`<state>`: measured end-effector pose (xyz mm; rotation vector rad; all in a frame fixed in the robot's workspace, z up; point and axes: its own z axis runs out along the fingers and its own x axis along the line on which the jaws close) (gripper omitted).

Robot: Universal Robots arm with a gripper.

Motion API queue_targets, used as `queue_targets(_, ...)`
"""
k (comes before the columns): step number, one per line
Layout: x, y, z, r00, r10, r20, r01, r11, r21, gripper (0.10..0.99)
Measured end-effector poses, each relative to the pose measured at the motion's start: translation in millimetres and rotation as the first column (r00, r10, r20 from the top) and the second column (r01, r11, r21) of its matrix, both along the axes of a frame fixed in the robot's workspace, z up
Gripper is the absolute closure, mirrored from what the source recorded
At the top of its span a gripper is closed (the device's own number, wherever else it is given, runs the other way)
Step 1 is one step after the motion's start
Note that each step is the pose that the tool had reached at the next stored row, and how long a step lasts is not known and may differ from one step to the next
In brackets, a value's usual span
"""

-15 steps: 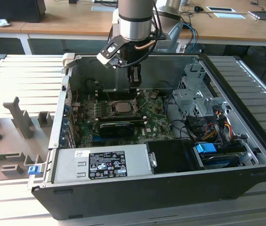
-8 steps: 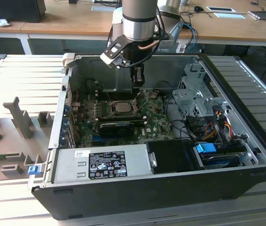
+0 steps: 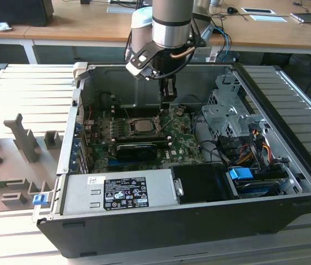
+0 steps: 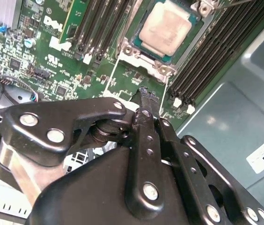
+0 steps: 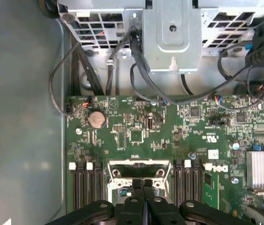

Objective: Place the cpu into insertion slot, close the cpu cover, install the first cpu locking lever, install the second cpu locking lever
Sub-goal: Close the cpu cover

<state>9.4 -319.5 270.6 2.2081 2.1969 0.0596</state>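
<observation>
Nearest me in the exterior view is the grey power supply point(image 3: 125, 193), at the front wall of the black case point(image 3: 199, 226) and well in front of the chip. Behind it is the green board point(image 3: 183, 144), w/ a black card point(image 3: 136, 149) lying just in front of the chip.

The chip point(image 3: 143, 125) sits flat in its socket, approx mid-board. In the second wrist view the chip point(image 4: 167, 28) shows a pale metal top. The cover plate point(image 4: 145, 58) looks to stand raised open off the chip, at the socket's side by the gripper.

Dark memory slots point(image 4: 207, 61) run along both sides of the chip.

The gripper point(image 3: 168, 95) hangs just past the chip on its far side, a bit toward the exterior view's right of it. In both wrist views the gripper point(image 5: 143, 186) has its fingers pressed together w/ nothing between them, so it holds nothing. Its tip is over bare board just beside the socket edge; I can't tell if it touches the board.

In the first wrist view a coin battery point(image 5: 97, 118) sits on the board beyond the chip. A metal drive cage point(image 3: 227, 110) stands to the exterior view's right of the chip. A wooden desk point(image 3: 78, 22) is far behind it, outside the case.
</observation>
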Motion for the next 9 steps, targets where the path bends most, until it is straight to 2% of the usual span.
queue_targets(3,3.9,1.0,0.0,1.0000,0.001,0.0000,-0.001,1.0000,0.000,0.980)
queue_targets(9,17.1,1.5,-0.5,1.0000,0.002,0.0000,-0.002,1.0000,0.000,0.980)
